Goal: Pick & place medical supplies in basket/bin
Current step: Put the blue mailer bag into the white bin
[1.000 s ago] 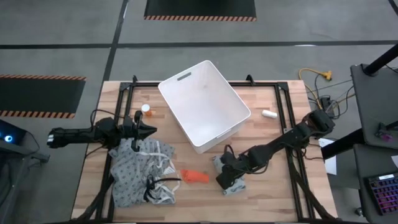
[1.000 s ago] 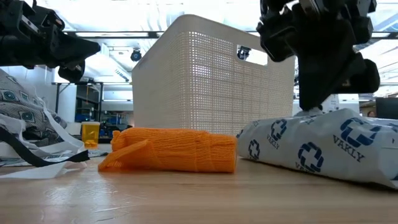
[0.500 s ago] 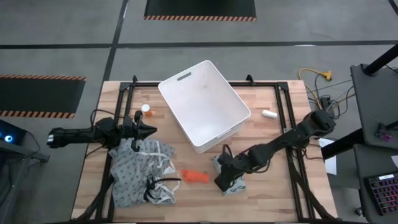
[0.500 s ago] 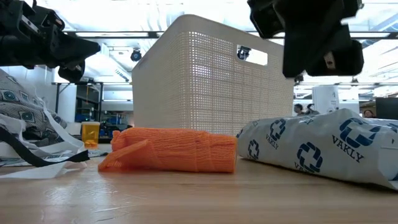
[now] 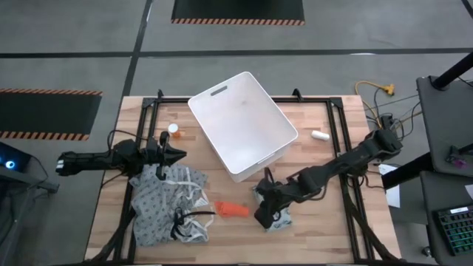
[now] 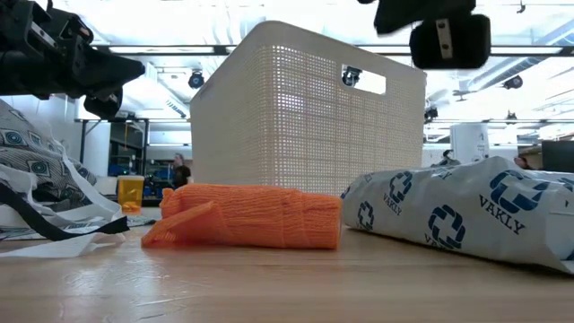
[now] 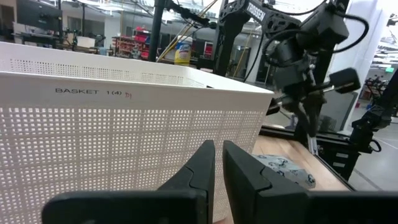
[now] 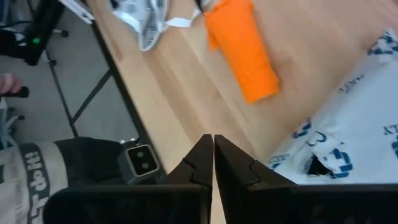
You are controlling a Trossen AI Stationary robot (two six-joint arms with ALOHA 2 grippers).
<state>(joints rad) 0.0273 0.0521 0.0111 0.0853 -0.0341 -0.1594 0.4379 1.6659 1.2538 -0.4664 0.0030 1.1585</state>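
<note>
The pale blue-grey packet [image 5: 275, 212] lies flat on the table near the near edge; the low view shows blue crosses on the packet [image 6: 466, 220]. My right gripper [image 8: 212, 149] is shut and hangs above the packet's left end without touching it [image 5: 261, 215]. The orange tapered piece [image 5: 231, 210] lies on the table left of the packet. The white basket [image 5: 242, 125] stands at the table's middle. A white-capped orange bottle [image 5: 174, 130] stands left of the basket, and a small white piece [image 5: 319, 136] lies to its right. My left gripper [image 5: 177, 155] is shut and waits left of the basket.
A crumpled patterned cloth with dark and white straps [image 5: 170, 203] lies at the near left, under and beside my left arm. Bare wood shows along the near edge [image 5: 325, 236] and right of the packet. Black frame rails [image 5: 340, 133] run along the table's sides.
My right gripper has risen straight up off the top of the packet, staying shut, and has drifted a little toward the table's left. The packet stays flat where it was. My left arm has kept still.
</note>
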